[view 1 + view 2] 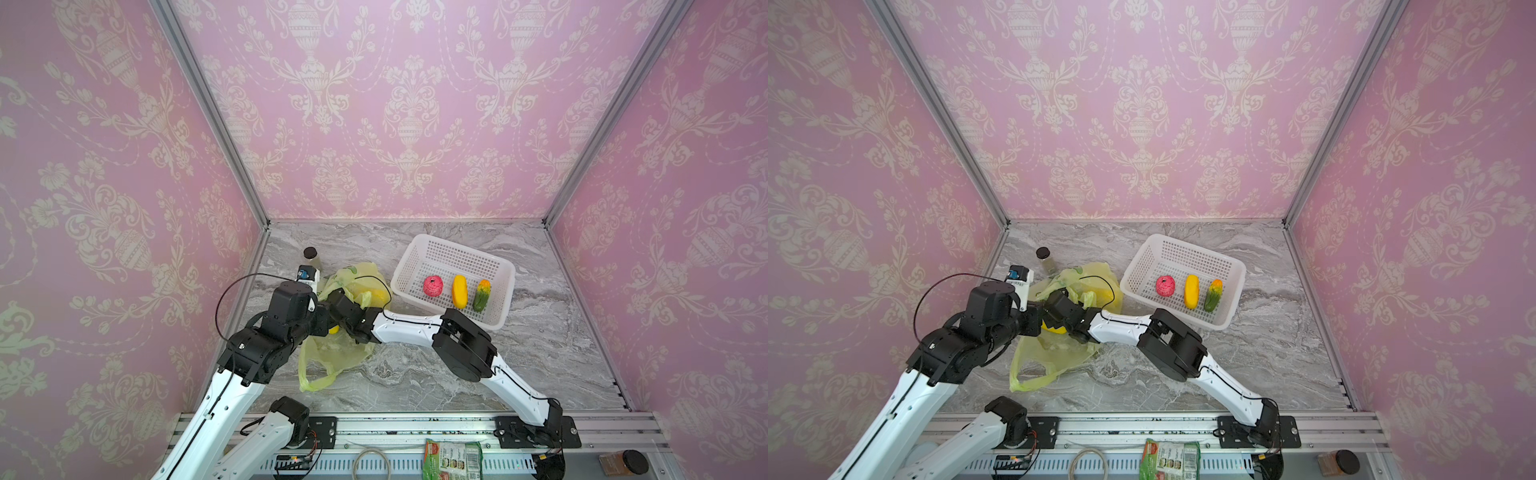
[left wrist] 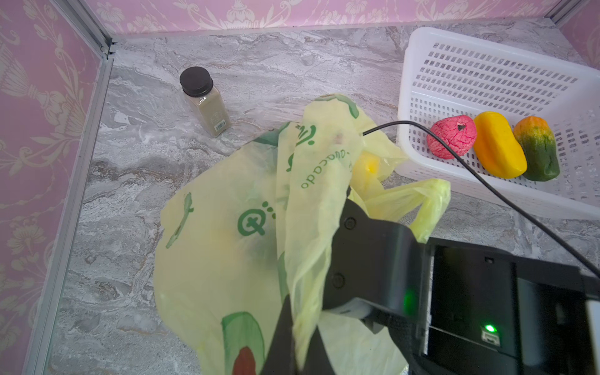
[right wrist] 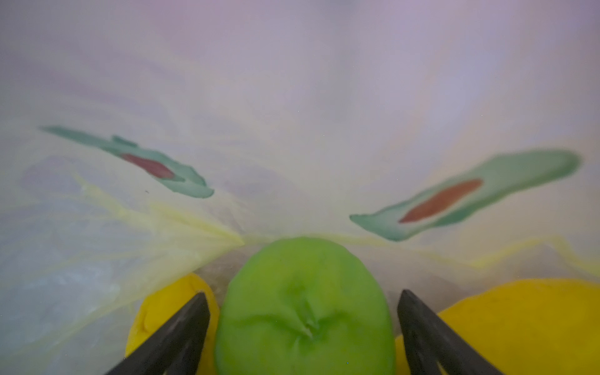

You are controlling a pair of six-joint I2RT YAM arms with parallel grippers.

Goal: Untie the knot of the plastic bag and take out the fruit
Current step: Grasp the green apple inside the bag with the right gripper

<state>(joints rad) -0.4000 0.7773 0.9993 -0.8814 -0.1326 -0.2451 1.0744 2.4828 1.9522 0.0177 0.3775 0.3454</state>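
We see a green fruit (image 3: 303,324) closest, inside the plastic bag (image 2: 220,266), the right claw (image 3: 302,292) spread either side of it. The left claw (image 2: 297,350) pinches the bag's thin yellow-green, avocado-printed film. The bag lies crumpled beside the white basket (image 1: 453,246) on a grey marble table (image 1: 540,353), with pink wallpaper (image 1: 395,104) around.

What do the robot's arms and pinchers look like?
The left arm and right arm both have smooth white shells with chunky black joints. A thin black cable runs along each arm and loops out near the wrist. The left gripper and right gripper have dark, pointed, wedge-shaped fingers. Small green lights glow on the right arm's black wrist block.
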